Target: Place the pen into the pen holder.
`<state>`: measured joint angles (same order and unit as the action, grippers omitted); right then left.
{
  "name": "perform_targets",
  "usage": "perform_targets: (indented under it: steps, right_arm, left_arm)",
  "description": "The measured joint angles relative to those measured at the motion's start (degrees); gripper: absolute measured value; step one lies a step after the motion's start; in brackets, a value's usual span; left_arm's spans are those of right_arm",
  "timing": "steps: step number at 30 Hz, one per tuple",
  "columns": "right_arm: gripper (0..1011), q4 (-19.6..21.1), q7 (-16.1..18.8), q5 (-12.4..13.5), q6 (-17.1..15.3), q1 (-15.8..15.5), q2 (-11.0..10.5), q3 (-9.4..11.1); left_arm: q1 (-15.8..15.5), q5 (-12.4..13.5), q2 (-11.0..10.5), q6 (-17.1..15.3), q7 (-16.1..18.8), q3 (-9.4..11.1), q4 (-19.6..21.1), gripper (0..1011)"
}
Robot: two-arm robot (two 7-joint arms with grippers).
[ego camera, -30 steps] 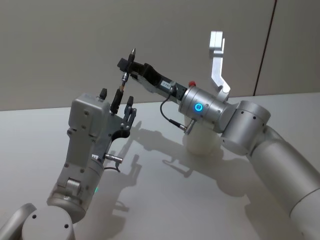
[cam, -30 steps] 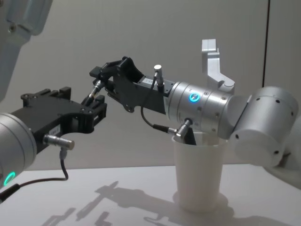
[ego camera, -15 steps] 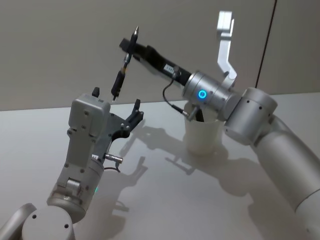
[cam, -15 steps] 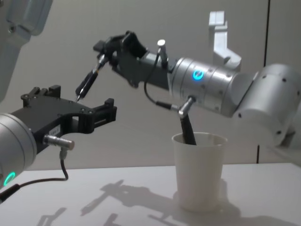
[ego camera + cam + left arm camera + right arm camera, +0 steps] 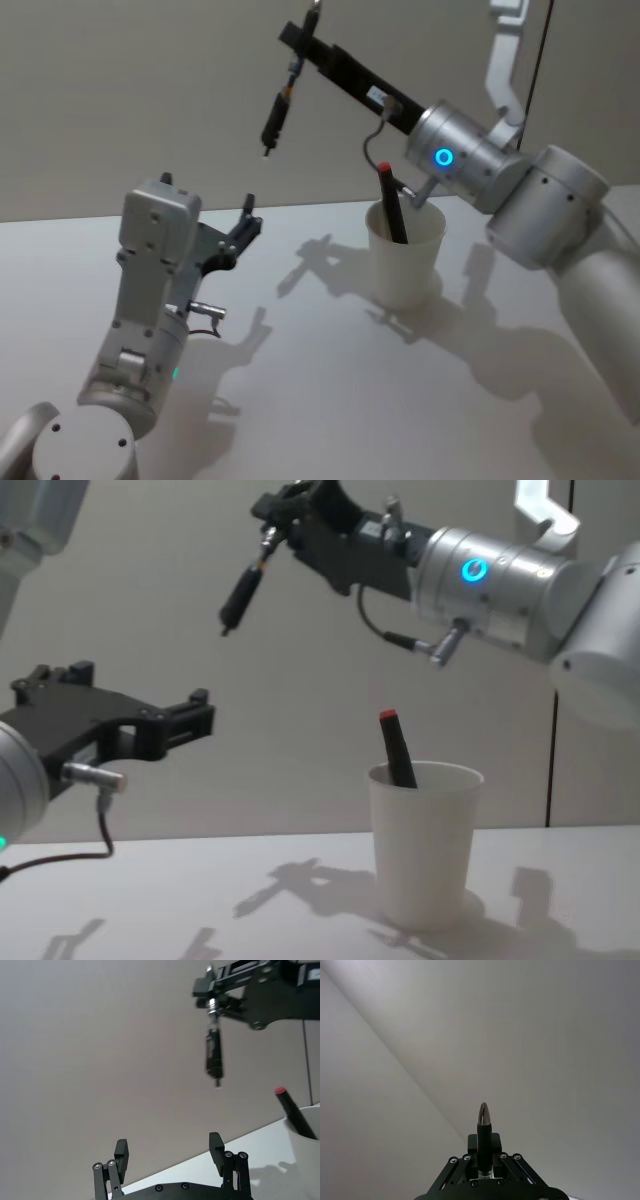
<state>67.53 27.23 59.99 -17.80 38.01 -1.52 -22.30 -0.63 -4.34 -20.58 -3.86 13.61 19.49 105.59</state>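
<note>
A dark pen (image 5: 275, 108) hangs tip-up in the air, high above the table, with my right gripper (image 5: 295, 48) shut on its upper part. In the chest view the pen (image 5: 243, 586) slants down and left from the right gripper (image 5: 273, 528). The right wrist view shows the pen's silver end (image 5: 484, 1116) sticking out past the closed fingers. My left gripper (image 5: 244, 226) is open and empty, below and left of the pen; its two fingers (image 5: 216, 1143) stand wide apart under the pen (image 5: 214, 1055). The pen holder, a white paper cup (image 5: 425, 842), stands upright to the right.
A black marker with a red cap (image 5: 397, 748) leans inside the cup (image 5: 405, 258). The white table (image 5: 330, 400) carries the arms' shadows. A plain wall stands behind the table.
The left gripper let go of the pen's lower end, opened wide and dropped back. The right gripper carried the pen up and to the right.
</note>
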Motion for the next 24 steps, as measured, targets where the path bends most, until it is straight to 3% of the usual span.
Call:
perform_targets:
  steps: [16, 24]
  right_arm:
    - [143, 11.49, -7.0, -9.23, 5.05, -7.07, -6.59, 1.56]
    - [143, 16.5, -11.31, -15.65, 8.57, -11.54, -10.34, 2.0]
  left_arm:
    - [-1.36, 0.78, -0.33, -5.65, 6.03, -3.56, 0.3, 1001]
    - [-1.87, 1.01, -0.41, -7.23, 7.3, -4.6, 0.3, 1001]
